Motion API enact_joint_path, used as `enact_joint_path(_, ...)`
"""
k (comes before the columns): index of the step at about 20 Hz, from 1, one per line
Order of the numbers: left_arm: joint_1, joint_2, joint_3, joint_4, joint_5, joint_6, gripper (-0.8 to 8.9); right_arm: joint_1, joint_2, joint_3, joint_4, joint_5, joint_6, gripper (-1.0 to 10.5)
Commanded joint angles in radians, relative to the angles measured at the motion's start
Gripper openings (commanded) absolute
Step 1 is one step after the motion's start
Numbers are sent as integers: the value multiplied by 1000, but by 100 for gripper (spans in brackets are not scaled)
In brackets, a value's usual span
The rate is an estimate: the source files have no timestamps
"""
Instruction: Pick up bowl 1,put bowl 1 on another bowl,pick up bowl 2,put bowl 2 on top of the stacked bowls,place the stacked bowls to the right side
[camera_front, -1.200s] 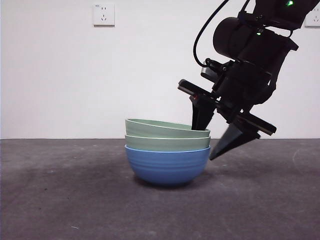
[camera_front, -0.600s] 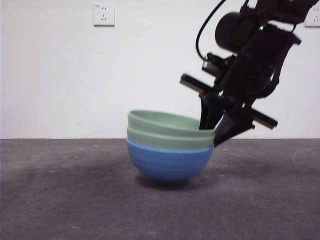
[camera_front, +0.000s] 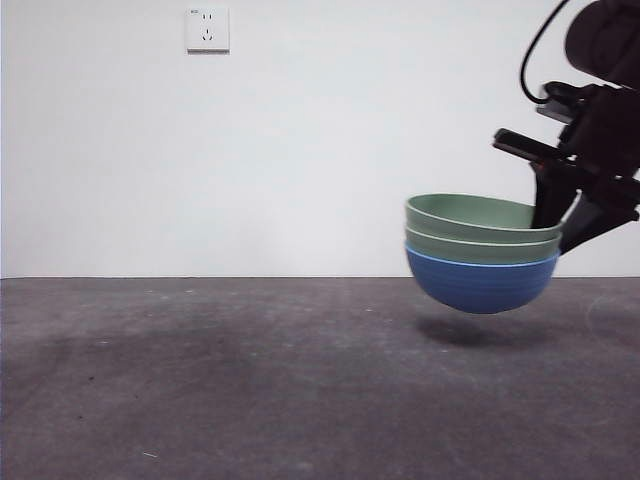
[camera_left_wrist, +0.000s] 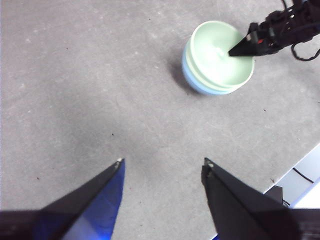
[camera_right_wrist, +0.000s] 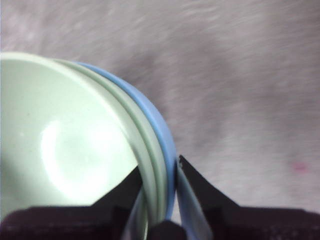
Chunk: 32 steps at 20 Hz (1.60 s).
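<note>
Stacked bowls (camera_front: 482, 255): two pale green bowls nested in the blue bowl (camera_front: 480, 285), held clear of the grey table (camera_front: 200, 380) above its shadow, toward the table's right side in the front view. Right end effector (camera_right_wrist: 159, 172): clamped on the stack's rims, one jaw inside the top green bowl, one outside the blue wall. Left end effector (camera_left_wrist: 162, 162): jaws apart, empty, high above the table, well apart from the stack.

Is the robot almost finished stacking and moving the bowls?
Nearly. The stacked bowls are done: two pale green ones sit in the blue bowl. The right pincer is clamped on their rims and holds them off the table. Left: setting them down on the right. The left pincer waits open.
</note>
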Motion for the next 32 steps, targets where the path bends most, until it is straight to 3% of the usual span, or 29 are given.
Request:
enact_joint_path(1,-2,-1,-2,6,-2,11,252,-26,30,1,8,-7,-22,-12)
enact_joint_path(12,-2,-1,-2,6,-2,11,252,-39,111,1,-10,-6,-71,12)
enact_joint_path(16,-2,-1,-2,6,-2,11,252,-38,111,1,-16,-14,-72,280)
enact_joint_path(21,-2,-1,-2,6,-3,11,252,-38,94,2,-15,-14,-72,294)
enact_joint_path(26,-2,-1,-2,8,-5,12,252,-39,-55,2,-85,-6,-90,293)
enact_joint_path(32,-2,-1,-2,-2,-5,66,252,-16,-354,2,-412,-10,-151,280)
